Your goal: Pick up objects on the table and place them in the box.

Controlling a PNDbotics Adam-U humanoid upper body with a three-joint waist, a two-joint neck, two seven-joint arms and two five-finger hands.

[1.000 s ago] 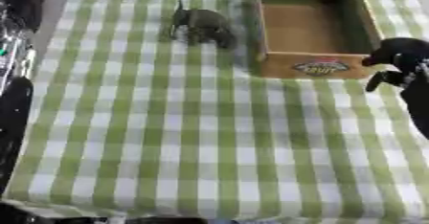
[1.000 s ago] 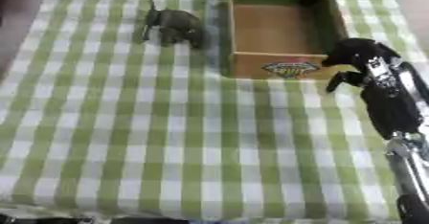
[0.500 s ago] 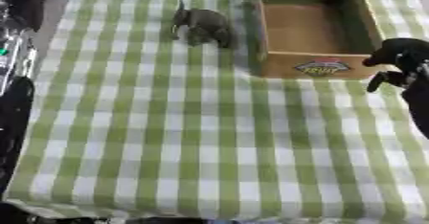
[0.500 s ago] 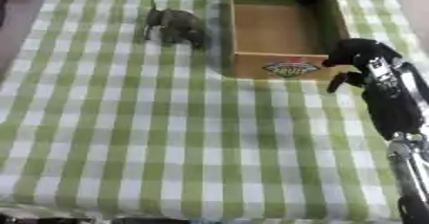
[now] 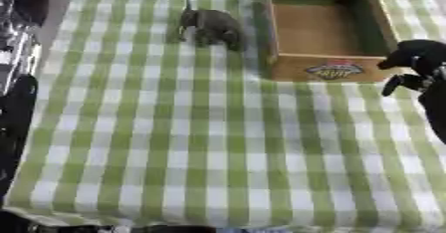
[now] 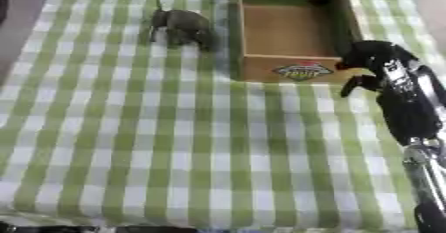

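**Right robot hand beside box corner, elephant on the cloth**

Bench (image 5: 174, 152) covered in a green-and-white checked cloth; open brown cardboard box (image 5: 320, 28) sits at the far right of it, a diamond-shaped printed label (image 6: 301, 70) on its near wall; inside of the box looks bare, brown floor showing.

Small grey toy elephant (image 6: 181, 25) stands upright on the cloth just left of the box's left wall, near it; cannot tell if the two touch; a thin part sticks up at its left end.

Right robot hand (image 6: 373, 60), black, comes in from the right edge on a black forearm (image 6: 407, 108) with a silver joint lower down; it sits at the near right corner of the box, just beside the front wall; fingers curled downward, thumb-side digit hanging below the palm; nothing seen between the fingers, so curled and holding nothing; cannot tell whether it touches the box or the cloth.

Robot hand and elephant are well apart, the box between them.

Left robot hand not seen in either view; only dark and shiny shapes (image 5: 13, 77) along the left edge of the left eye view, off the cloth, too unclear to name.
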